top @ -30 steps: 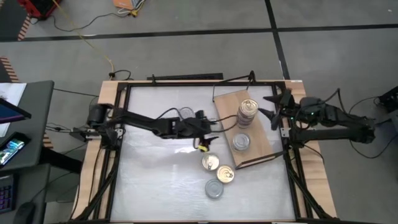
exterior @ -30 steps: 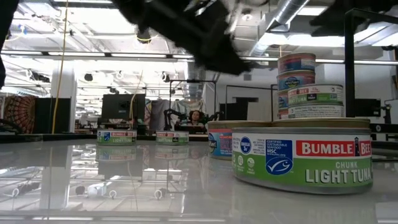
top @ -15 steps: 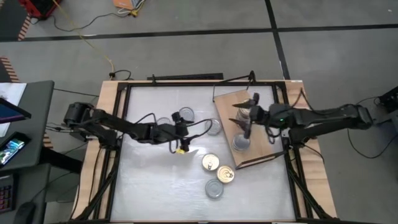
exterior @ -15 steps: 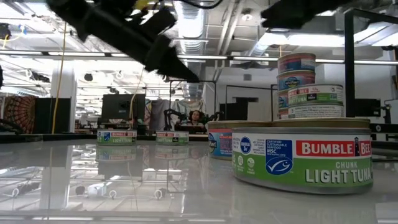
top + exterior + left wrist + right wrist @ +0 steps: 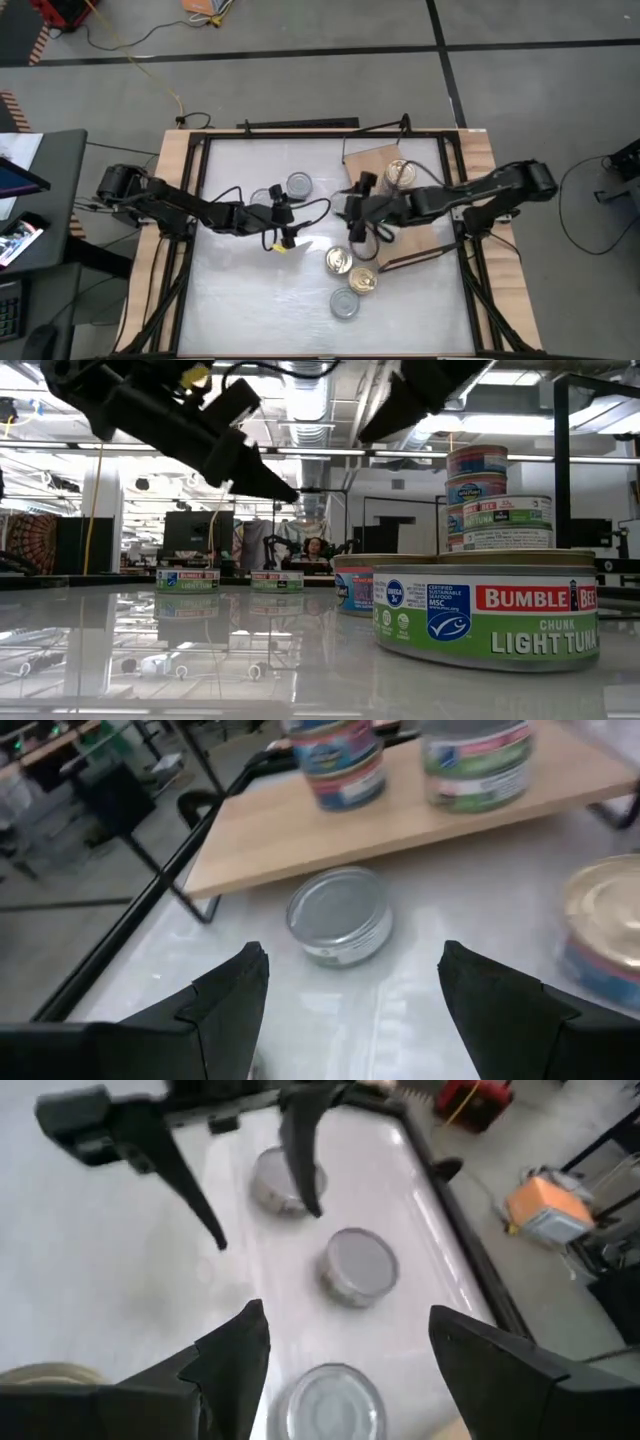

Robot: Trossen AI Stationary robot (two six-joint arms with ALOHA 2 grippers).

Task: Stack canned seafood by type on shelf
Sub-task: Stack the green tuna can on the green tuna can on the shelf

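Observation:
My left gripper (image 5: pixel 287 214) hangs open over the middle of the table; the left wrist view shows its fingers spread (image 5: pixel 350 990), with a silver-lidded tin (image 5: pixel 338 915) ahead of them, standing on the table beside the shelf's (image 5: pixel 400 815) left edge. My right gripper (image 5: pixel 348 212) is open (image 5: pixel 360 1360) above that same tin (image 5: pixel 330 1402), touching nothing. On the shelf (image 5: pixel 425 225) stands a stack of tins (image 5: pixel 398 175) and a shorter green-labelled one (image 5: pixel 475 765). Two gold-lidded tins (image 5: pixel 338 262) (image 5: pixel 363 281) and a silver one (image 5: pixel 343 303) sit nearer the table's near edge.
Two more silver tins (image 5: pixel 298 184) (image 5: pixel 285 1180) stand on the white tabletop toward the far side, close to my left gripper. A black frame (image 5: pixel 190 220) runs round the table. In the low view a large Bumble Bee tin (image 5: pixel 490 615) stands near the camera.
My left gripper has drawn back from the shelf's left edge toward the table's left. My right arm has swung from the table's right edge across the shelf toward the left, and its gripper now hangs over the silver tin beside the shelf. The tins have stayed put.

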